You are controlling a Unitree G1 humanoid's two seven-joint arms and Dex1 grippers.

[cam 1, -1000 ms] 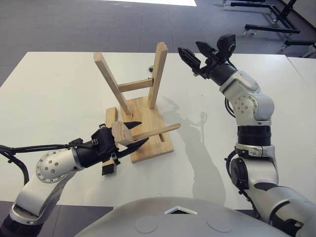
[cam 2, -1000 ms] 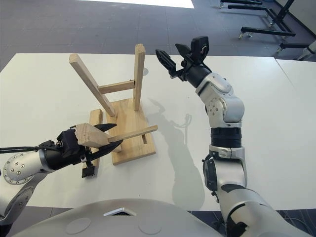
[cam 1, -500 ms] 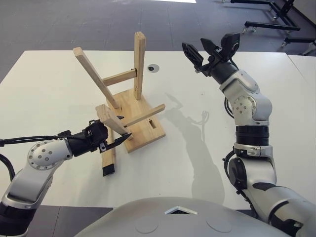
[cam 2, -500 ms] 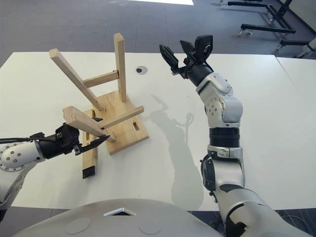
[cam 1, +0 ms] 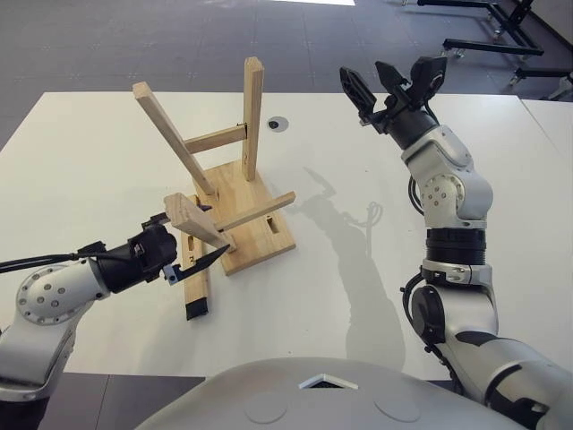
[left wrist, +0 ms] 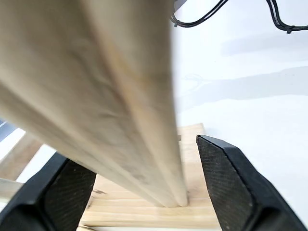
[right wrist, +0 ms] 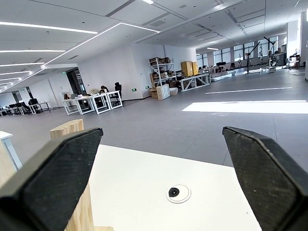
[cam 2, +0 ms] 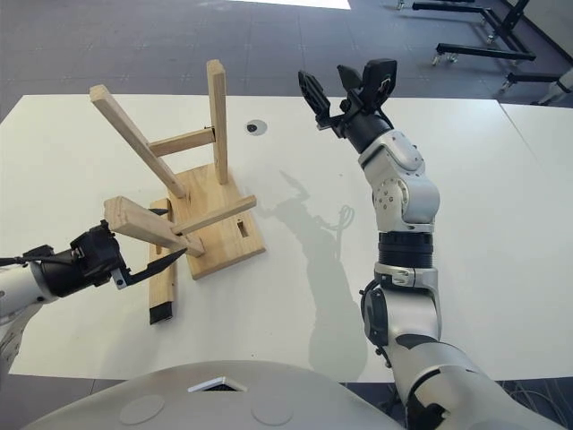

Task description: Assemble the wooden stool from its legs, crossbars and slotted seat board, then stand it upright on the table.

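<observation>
Wide white table [cam 1: 358, 296], a broad stretch of top running from the board out to the 3 o'clock edge. Left of centre at 9 o'clock, the seat board [cam 1: 255, 242] lying flat, well inside the edges, two legs [cam 1: 253, 116] sticking up with a crossbar [cam 1: 217, 140] between. At its 7 o'clock corner a third leg [cam 1: 192, 224], tilted, between the parted jaws of the left gripper [cam 1: 208, 235]. Just beside at 8, a spare piece [cam 1: 194, 287] on the table. Right gripper [cam 1: 363, 72] spread wide, high over the far edge at 1 o'clock.

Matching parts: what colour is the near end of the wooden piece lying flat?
Black end; left eye view.
</observation>
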